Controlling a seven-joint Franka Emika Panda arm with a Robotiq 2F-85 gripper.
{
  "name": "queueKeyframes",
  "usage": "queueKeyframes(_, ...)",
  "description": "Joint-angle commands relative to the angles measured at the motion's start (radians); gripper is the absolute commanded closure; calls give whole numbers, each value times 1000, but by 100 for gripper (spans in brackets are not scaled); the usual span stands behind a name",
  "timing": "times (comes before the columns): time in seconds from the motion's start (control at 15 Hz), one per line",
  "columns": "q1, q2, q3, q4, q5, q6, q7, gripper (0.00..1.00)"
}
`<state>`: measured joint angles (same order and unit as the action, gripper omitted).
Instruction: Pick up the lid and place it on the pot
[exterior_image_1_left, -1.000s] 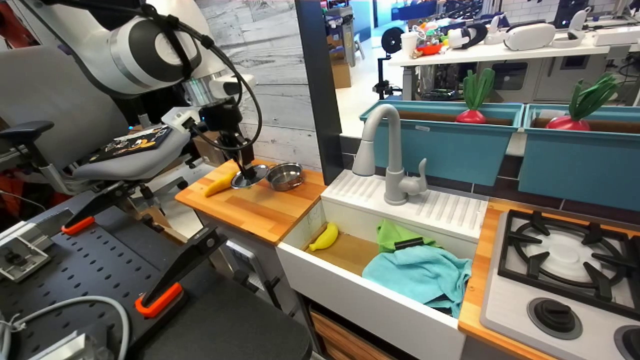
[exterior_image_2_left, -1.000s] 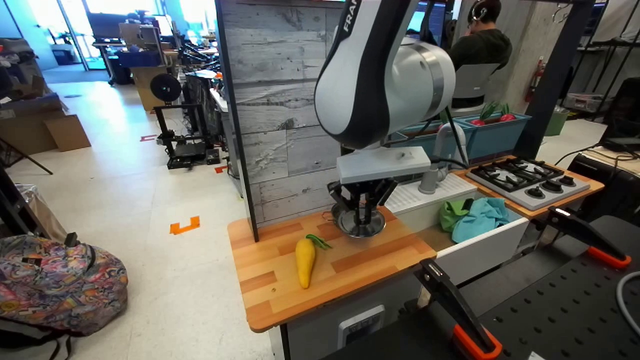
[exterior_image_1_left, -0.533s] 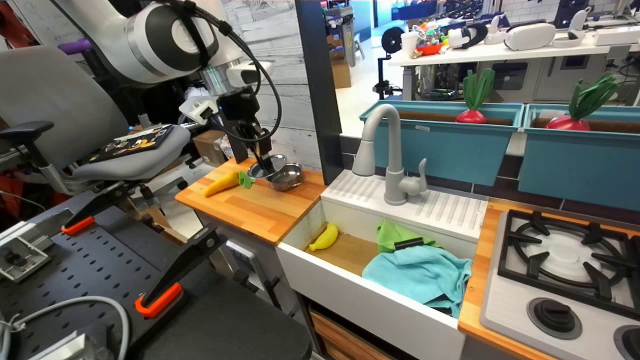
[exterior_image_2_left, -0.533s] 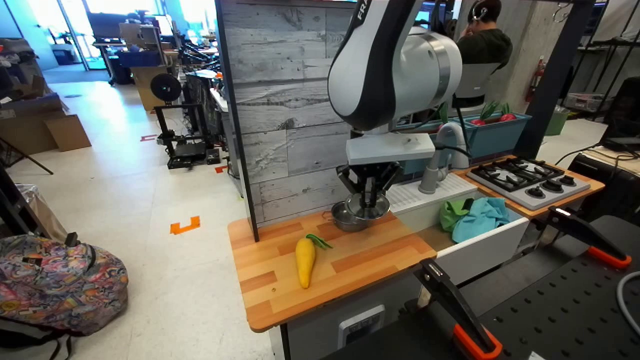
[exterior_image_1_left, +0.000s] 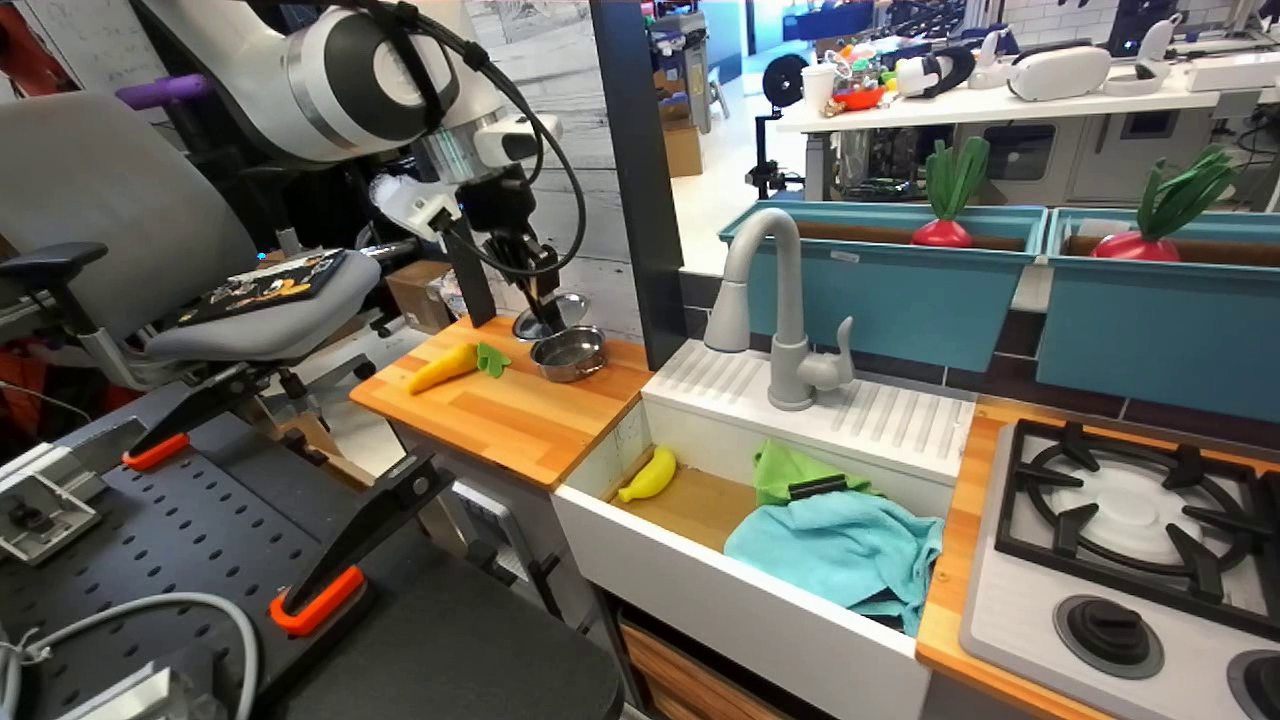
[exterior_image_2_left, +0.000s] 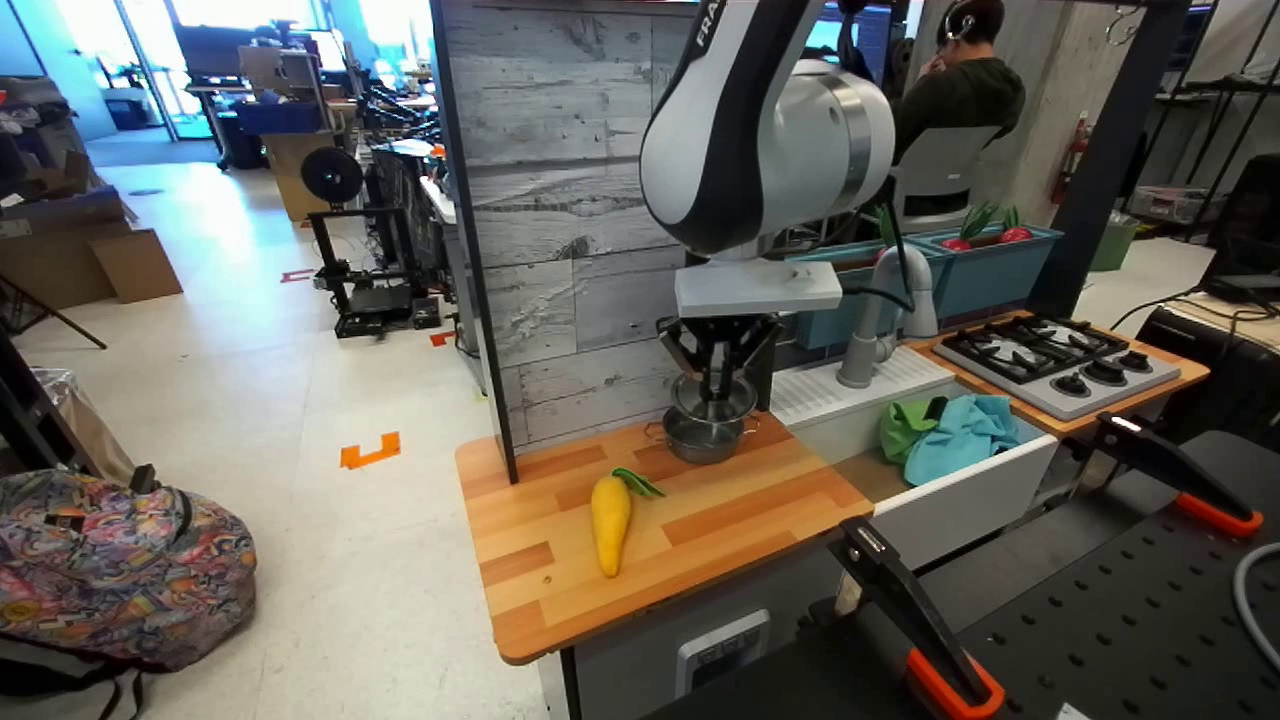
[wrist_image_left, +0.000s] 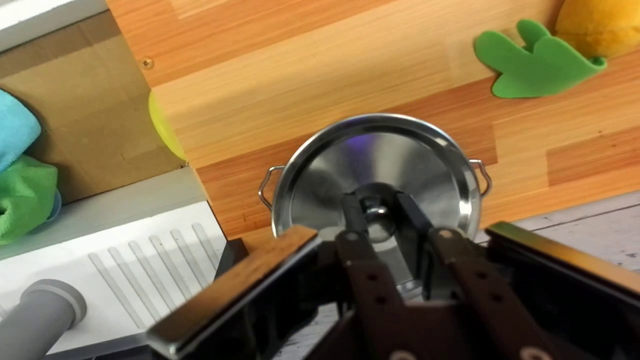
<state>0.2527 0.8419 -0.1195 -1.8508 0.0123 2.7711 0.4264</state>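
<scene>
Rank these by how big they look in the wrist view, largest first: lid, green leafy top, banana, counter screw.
1. Lid
2. Green leafy top
3. Banana, only its visible strip
4. Counter screw
The lid is held up, so nearness likely enlarges it.

In my wrist view the lid (wrist_image_left: 372, 157) hides the pot (exterior_image_2_left: 703, 447) (I get only its handles (wrist_image_left: 260, 192)), the tabletop (wrist_image_left: 350, 65) covers most of the banana (wrist_image_left: 160, 120), and the yellow vegetable (wrist_image_left: 600, 27) runs off-frame.

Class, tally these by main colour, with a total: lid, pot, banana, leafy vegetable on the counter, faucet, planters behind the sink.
Silver: 2 (lid, pot)
Yellow: 2 (banana, vegetable)
Grey: 1 (faucet)
Teal: 2 (planters)
Total: 7
</scene>
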Motion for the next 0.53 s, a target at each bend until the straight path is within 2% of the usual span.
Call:
queueKeyframes(0.0, -47, 55, 43, 72, 28, -6, -51, 94)
queueKeyframes(0.47, -75, 136, 73, 158, 44, -33, -81, 94)
